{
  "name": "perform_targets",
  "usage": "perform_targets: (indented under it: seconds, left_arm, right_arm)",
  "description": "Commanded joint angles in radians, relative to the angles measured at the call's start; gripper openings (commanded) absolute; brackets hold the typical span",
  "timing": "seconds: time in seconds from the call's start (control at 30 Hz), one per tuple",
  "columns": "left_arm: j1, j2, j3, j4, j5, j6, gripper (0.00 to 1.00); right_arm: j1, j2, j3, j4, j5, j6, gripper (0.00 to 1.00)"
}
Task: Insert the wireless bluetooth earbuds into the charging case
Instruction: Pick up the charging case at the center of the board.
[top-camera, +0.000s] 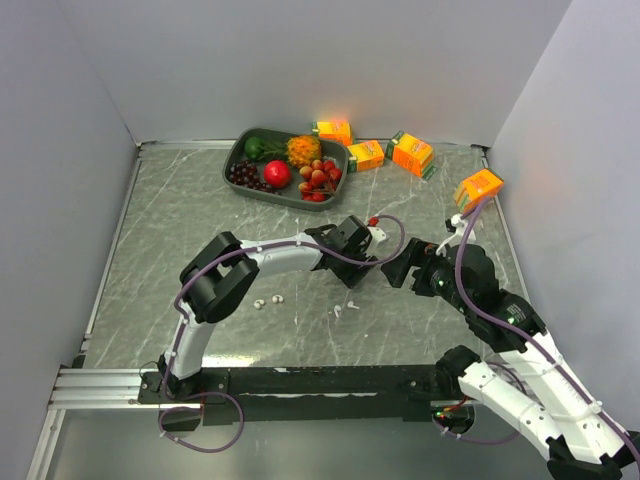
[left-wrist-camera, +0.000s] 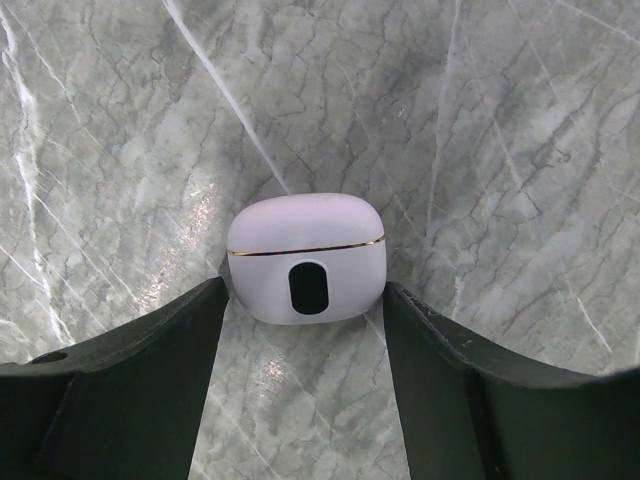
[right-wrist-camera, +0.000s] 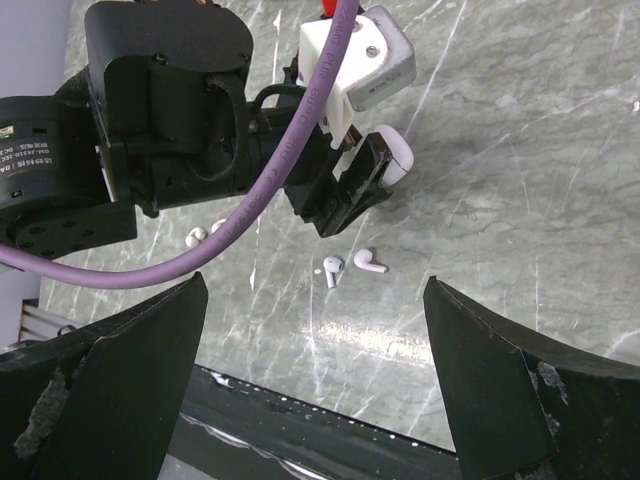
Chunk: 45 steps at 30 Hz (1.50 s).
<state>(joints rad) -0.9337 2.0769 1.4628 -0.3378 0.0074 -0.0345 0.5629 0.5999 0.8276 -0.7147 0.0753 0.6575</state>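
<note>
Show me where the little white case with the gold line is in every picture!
Top external: the white case is a small white spot near the middle, at the tip of the left gripper.
Left wrist: centre of the picture, lid shut, between the two dark fingers.
Right wrist: upper middle, peeking out white behind the left gripper.
Shared landmark: the grey marble table, and the left gripper around the case.

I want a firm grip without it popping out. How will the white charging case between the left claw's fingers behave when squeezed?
The charging case looks smooth, glossy and rounded, so it may well slip or squirt forward as the left claw closes. It appears rigid, unlikely to deform. Its lid is shut along the gold seam, and it lies on the polished marble table, where it would probably slide easily if nudged.
</note>
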Motion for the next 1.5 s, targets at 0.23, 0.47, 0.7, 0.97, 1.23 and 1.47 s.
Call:
perform_targets:
  seconds: [0.23,0.47,0.7,0.97,1.23,1.47]
  left_arm:
    - [-0.008,0.014,0.014,0.028,0.012,-0.022,0.72]
    - [-0.01,0.02,0.014,0.04,0.046,-0.035,0.69]
    - [-0.008,0.008,-0.016,0.031,0.052,-0.03,0.33]
    - [-0.008,-0.299,-0.275,0.178,-0.049,-0.105,0.01]
    - [-0.014,-0.734,-0.755,0.64,0.228,-0.144,0.01]
    - [-0.092,-0.96,-1.024,0.922,0.12,-0.104,0.01]
  right_arm:
    - [-0.001,-0.035,-0.002,-0.012,0.017,0.004,0.97]
    - [-0.004,-0.032,-0.005,-0.011,0.015,0.004,0.97]
    - [-0.004,-0.037,-0.002,-0.019,0.02,0.004,0.97]
    - [-0.004,-0.02,0.025,-0.008,0.02,0.001,0.97]
    - [-0.001,0.09,0.027,0.121,-0.231,-0.105,0.97]
    - [0.028,0.183,0.039,0.188,-0.367,-0.165,1.0]
